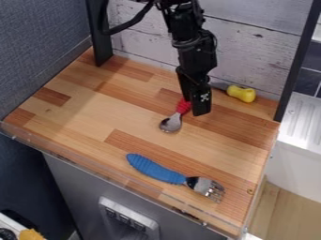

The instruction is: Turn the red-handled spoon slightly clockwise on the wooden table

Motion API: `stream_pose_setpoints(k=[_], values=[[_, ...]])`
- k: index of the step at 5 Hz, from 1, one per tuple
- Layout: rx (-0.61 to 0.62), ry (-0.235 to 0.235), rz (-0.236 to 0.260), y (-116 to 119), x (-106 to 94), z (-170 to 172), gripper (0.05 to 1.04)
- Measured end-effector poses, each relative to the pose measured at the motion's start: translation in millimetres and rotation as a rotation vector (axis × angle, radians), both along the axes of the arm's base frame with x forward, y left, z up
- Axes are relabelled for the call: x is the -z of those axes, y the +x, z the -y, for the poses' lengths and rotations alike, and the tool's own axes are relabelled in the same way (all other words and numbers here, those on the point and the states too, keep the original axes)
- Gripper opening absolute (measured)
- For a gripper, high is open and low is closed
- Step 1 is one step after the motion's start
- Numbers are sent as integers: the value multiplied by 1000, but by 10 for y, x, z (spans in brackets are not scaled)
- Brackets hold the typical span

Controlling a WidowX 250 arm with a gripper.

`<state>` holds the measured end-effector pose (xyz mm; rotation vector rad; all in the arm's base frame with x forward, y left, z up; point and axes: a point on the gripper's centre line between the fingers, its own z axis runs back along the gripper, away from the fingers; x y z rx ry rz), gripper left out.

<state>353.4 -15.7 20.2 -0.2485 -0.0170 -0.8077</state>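
In the camera view, the tabletop (134, 119) is made of wood strips in light and reddish brown, with a see-through strip along its front edge. Behind it stands a board (251, 54) of whitewashed planks, between two black posts. A blue-grey panel (37, 47) rises on the left side of the picture. To the right are a white ribbed drainer (307, 119) and dark tiles (310, 82), with a wooden floor (282, 211) lower down. A grey front with a pale fitting (128, 220) on it drops below the tabletop.

The black arm (191, 47) comes in from the top edge and hangs down steeply, its end effector (195, 108) low over the back part of the wood. How far open it is, and whether it has hold of anything, I cannot tell. Right by it lies a spoon (171, 123), its red handle towards the back and partly hidden. A yellow-handled utensil (241, 93) lies near the board, and a blue-handled fork (155, 169) lies nearer the front, tines to the right
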Motion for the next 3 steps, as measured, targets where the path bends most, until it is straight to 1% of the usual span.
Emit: stream_pose_setpoints(k=[1, 2, 3], values=[[91, 65, -90, -49, 8, 31, 995], [226, 166, -162, -76, 25, 56, 997], [335, 285, -208, -129, 47, 64, 997]])
